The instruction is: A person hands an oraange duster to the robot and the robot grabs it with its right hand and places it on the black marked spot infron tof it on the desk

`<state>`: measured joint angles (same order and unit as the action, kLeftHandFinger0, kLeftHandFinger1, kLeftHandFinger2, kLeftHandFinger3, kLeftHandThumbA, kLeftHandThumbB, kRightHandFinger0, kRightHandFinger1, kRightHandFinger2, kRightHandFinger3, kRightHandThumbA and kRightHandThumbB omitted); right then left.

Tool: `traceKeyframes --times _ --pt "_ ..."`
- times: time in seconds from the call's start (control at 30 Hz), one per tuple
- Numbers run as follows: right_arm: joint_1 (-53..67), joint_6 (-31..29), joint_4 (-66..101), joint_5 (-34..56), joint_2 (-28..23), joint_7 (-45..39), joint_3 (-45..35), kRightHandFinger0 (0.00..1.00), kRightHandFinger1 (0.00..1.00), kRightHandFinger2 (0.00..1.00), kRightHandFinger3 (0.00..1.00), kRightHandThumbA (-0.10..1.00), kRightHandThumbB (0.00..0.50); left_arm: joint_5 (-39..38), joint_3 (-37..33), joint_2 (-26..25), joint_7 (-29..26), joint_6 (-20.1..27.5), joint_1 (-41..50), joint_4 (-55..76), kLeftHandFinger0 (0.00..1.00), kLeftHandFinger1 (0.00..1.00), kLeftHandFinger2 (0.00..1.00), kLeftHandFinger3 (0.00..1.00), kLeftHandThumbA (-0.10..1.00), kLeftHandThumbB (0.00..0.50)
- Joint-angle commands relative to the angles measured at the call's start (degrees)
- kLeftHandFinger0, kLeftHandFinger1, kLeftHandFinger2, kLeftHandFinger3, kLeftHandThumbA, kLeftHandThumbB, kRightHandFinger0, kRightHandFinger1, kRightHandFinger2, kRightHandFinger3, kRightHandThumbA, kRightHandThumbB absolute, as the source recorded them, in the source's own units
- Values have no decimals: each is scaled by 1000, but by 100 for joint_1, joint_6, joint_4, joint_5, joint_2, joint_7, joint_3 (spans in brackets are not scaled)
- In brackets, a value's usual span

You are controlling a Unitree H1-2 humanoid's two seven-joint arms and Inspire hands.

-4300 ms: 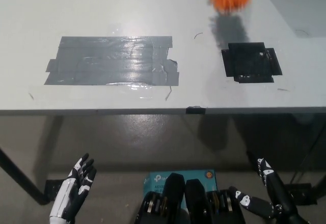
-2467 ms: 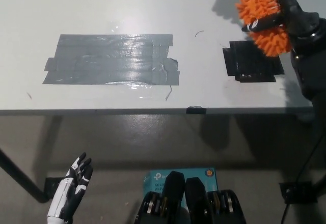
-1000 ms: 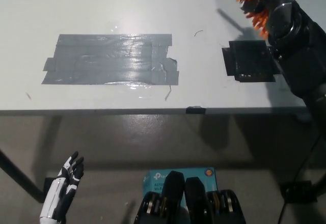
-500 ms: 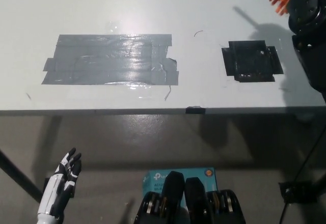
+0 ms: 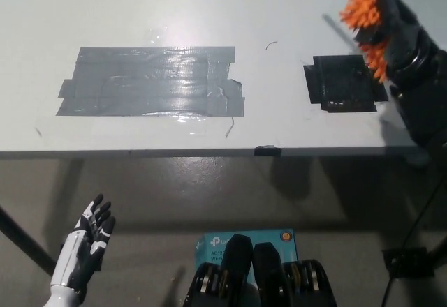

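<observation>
The orange duster [image 5: 364, 24], clamped in the right robot hand [image 5: 398, 31], has been brought toward the black marked spot [image 5: 342, 84] for placement, while the left robot hand [image 5: 84, 248] rests open below the desk [image 5: 209, 7].

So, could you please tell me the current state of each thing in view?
orange duster: held above the desk, partly hidden by the hand.
right hand: shut on the orange duster.
left hand: open, resting below the desk.
black marked spot: bare.
grey tape patch: stuck flat on the desk.
</observation>
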<state>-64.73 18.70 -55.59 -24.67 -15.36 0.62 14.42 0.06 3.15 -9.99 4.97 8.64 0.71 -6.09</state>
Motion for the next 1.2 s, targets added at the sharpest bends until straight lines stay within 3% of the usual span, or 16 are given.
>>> traceKeyframes --times 0.0,0.03,0.07,0.1,0.13,0.17,0.2,0.3,0.37,0.4,0.57,0.77,0.9,0.97,1.07,1.17 --pt "-218 -405 -145 13 94 19 90 825 935 866 385 -100 256 -22 32 -134 42 144 -63 155 996 1000 1000 1000 746 96" --pt "-191 -404 -124 53 108 -125 96 556 632 711 639 33 264 -19 28 -137 47 140 -65 149 995 1000 1000 1000 745 97" --pt "-185 -331 -85 121 108 -400 108 430 557 780 980 197 285 -10 21 -142 50 140 -64 150 987 1000 1000 1000 741 94" --pt "-197 -253 -71 166 106 -615 126 396 532 771 1000 259 289 -2 17 -145 52 141 -63 151 984 1000 1000 1000 740 93" --pt "-195 -124 -8 202 117 -821 147 527 701 965 1000 343 337 -4 9 -151 64 88 -57 181 983 1000 1000 1000 740 94" --pt "-164 -30 107 203 123 -924 172 845 1000 1000 1000 370 344 -24 8 -150 77 60 -53 197 978 1000 1000 1000 733 97" --pt "-161 -13 159 206 141 -944 174 1000 1000 1000 1000 392 359 -46 17 -155 82 30 -60 221 976 1000 1000 1000 731 97" --pt "-80 51 386 343 204 -1070 76 1000 1000 1000 1000 440 337 -67 29 -167 85 1 -72 238 955 1000 1000 1000 718 97" --pt "-45 49 477 336 194 -1122 88 907 1000 1000 1000 475 340 -60 26 -174 87 -13 -75 234 949 1000 1000 1000 715 98" --pt "-55 52 514 259 182 -1095 147 1000 1000 1000 1000 583 344 -53 25 -186 90 -20 -105 230 942 1000 1000 1000 709 97" --pt "-93 -54 591 69 188 -712 207 1000 1000 1000 1000 736 253 -125 37 -209 114 -49 -190 249 941 1000 1000 1000 689 95" --pt "-160 -139 604 77 150 -322 61 1000 1000 1000 1000 734 279 -209 41 -222 124 -114 -215 283 942 1000 1000 1000 657 86" --pt "-173 -201 896 -59 36 294 -89 1000 1000 1000 1000 827 335 -187 33 -230 105 -67 -264 261 943 1000 1000 1000 656 86" --pt "-169 -237 1025 -84 0 414 -139 1000 1000 1000 1000 837 339 -168 33 -244 97 -54 -284 257 942 1000 1000 1000 659 84" --pt "-10 -175 2136 25 -179 437 -508 1000 1000 1000 1000 789 289 -184 33 -239 94 -88 -402 228 943 1000 1000 1000 667 96" --pt "118 -205 3279 -50 -438 395 -725 1000 1000 1000 1000 861 304 -166 -4 -192 78 -155 -643 152 954 1000 1000 1000 683 99"
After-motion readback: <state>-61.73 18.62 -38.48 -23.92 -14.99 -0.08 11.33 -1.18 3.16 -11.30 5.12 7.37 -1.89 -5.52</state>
